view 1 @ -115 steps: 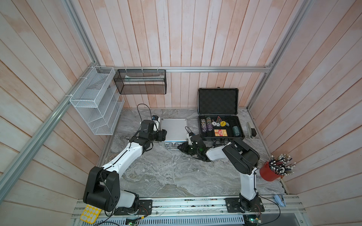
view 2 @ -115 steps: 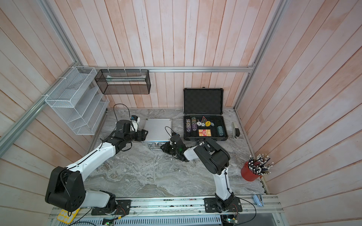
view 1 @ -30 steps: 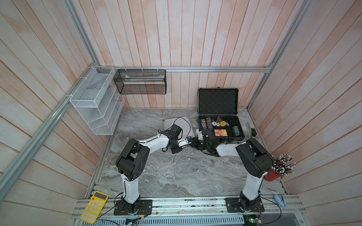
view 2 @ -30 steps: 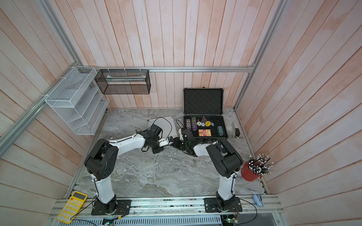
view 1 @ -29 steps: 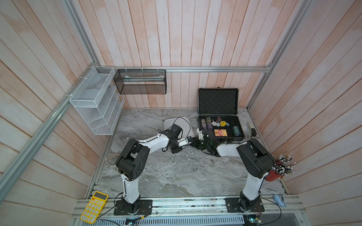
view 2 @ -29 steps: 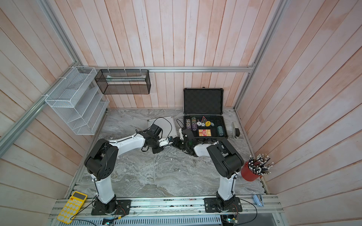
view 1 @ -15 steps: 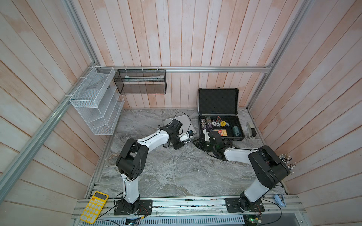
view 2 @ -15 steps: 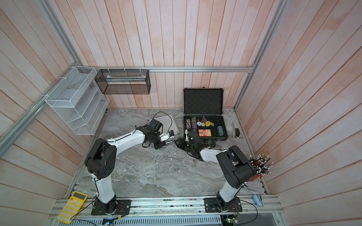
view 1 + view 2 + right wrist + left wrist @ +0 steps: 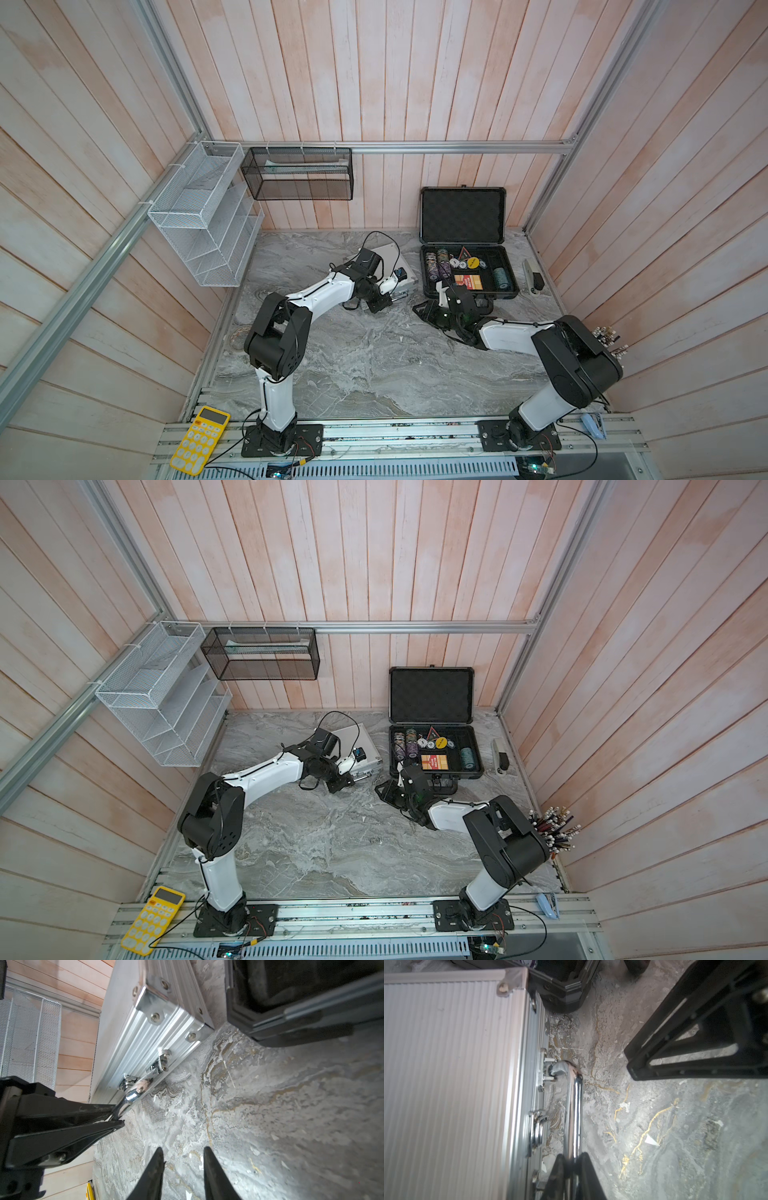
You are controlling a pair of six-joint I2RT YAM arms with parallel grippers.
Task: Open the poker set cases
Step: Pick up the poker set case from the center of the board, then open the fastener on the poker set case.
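- The silver case (image 9: 408, 276) lies flat and closed on the bench (image 9: 374, 353), at the back and a little left of the middle in both top views.
- Its chrome handle (image 9: 573, 1105) runs along the front edge, with a latch (image 9: 537, 1128) just beside it on the case wall.
- The left jaws are clamped on that handle near its middle; the left wrist view shows both tips pressed against the bar.
- The left arm (image 9: 320, 291) reaches over the bench to the case front.
- The dark case (image 9: 463, 216) stands open just to the right of the silver one, lid upright against the back wall, corners near each other but apart.
- Poker chips (image 9: 434, 266) and a red card box (image 9: 467, 281) sit in its base.
- The right jaws are apart and hold nothing; they hang low over bare bench, near the front of the dark case and pointing toward the silver case.
- A white wire rack (image 9: 203, 220) and a black mesh basket (image 9: 297, 174) hang on the walls.
- A yellow calculator (image 9: 200, 440) lies on the front rail.
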